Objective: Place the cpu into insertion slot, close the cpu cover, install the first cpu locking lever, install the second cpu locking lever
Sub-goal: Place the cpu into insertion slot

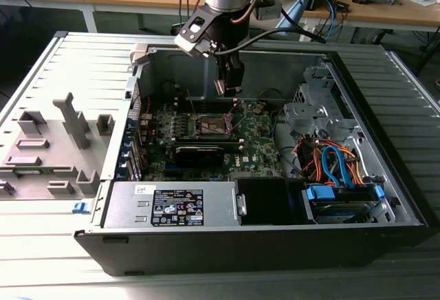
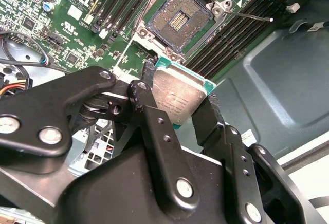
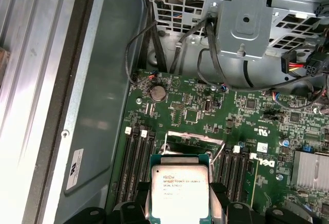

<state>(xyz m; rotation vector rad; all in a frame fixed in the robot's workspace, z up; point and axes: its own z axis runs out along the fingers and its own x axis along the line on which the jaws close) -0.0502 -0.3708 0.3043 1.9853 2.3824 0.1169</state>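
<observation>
Overhead, the pincer (image 1: pixel 229 83) hangs inside the open computer case (image 1: pixel 385 176), above the green motherboard (image 1: pixel 258 135). Its two black fingers (image 2: pixel 208 116) are pressed against opposite edges of the cpu (image 2: pixel 180 90), which is pinched between them and held clear of the board. The second wrist view shows the chip's silver face tilted between the fingertips, with its green border visible along the outer edges. The first wrist view shows the same chip (image 3: pixel 180 193) with its printed silver face toward the camera and a dark finger at either side.

The insertion slot (image 2: pixel 177 21) lies on the board beyond the fingertips, apart from the chip. Its brownish-gold contact field is uncovered and nothing sits in it. A thin metal lever (image 2: pixel 252 16) sticks out free just beside the slot, on the side of the long memory slots (image 2: pixel 231 36). In the exterior view the slot (image 1: pixel 212 124) sits below the pincer, slightly toward the exterior view's left of its tips.

Farther from the pincer, a grey power supply (image 1: pixel 172 204) lines the near wall of the case, and a metal drive cage (image 3: pixel 247 18) with bundled cables stands beside the board's right edge in the exterior view. The cpu cover stands raised.
</observation>
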